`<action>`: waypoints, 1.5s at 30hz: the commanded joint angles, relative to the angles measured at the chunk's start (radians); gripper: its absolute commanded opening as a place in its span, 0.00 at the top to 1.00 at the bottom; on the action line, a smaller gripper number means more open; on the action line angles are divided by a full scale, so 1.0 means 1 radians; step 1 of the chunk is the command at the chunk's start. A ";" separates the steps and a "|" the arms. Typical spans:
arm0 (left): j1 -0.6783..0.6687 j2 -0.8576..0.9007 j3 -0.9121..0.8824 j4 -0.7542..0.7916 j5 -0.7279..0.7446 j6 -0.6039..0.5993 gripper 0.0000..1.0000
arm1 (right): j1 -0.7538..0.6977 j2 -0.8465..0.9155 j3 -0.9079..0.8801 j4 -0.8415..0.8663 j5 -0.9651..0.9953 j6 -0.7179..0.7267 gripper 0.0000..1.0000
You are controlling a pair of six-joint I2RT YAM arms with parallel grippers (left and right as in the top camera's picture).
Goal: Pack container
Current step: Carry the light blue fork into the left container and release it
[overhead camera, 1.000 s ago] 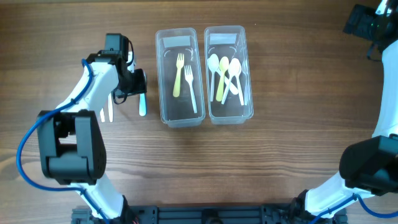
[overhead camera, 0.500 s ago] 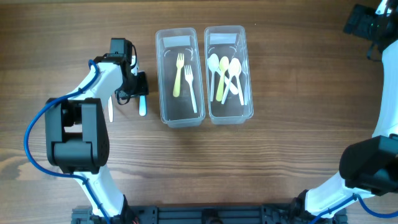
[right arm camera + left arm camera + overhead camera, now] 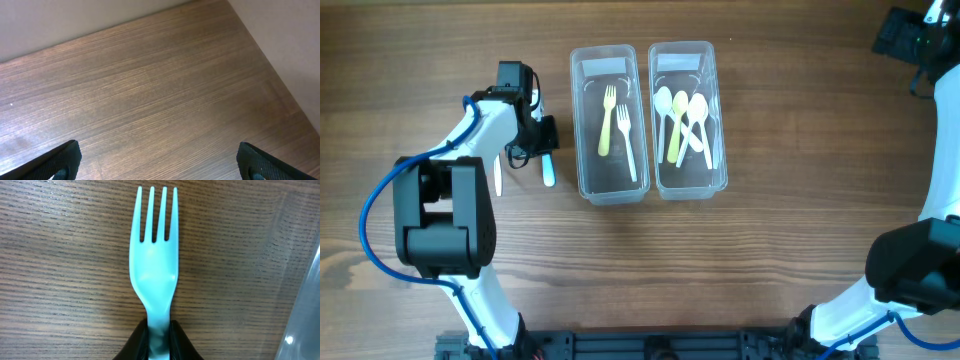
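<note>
My left gripper [image 3: 542, 142] is closing on the handle of a light blue plastic fork [image 3: 548, 172] that lies on the table just left of the containers. In the left wrist view the blue fork [image 3: 155, 265] points away from the fingers [image 3: 159, 335], which pinch its handle. The left clear container [image 3: 608, 125] holds two forks, one yellow and one white. The right clear container [image 3: 687, 120] holds several spoons. My right gripper [image 3: 157, 165] is open and empty over bare wood at the far right corner [image 3: 910, 35].
A white utensil [image 3: 498, 180] lies on the table left of the blue fork, partly under my left arm. The clear wall of the left container [image 3: 307, 310] shows at the right edge of the left wrist view.
My left arm swung a little toward the far side between the earliest frame and half a second ago, covering part of the white utensils. Since then my left gripper has been closing on the blue fork.
</note>
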 commanded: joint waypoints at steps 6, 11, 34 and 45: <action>-0.009 -0.034 0.220 -0.148 -0.275 0.008 0.92 | 0.005 0.010 -0.002 0.006 0.018 -0.006 0.00; -0.013 -0.089 0.418 -0.205 -0.212 0.007 0.89 | 0.005 0.010 -0.002 0.006 0.018 -0.006 0.00; -0.304 0.013 0.500 -0.228 0.006 -0.132 0.89 | 0.005 0.010 -0.002 0.006 0.018 -0.006 0.00; -0.294 0.072 0.502 -0.274 -0.065 -0.124 0.78 | 0.005 0.010 -0.002 0.006 0.018 -0.006 0.00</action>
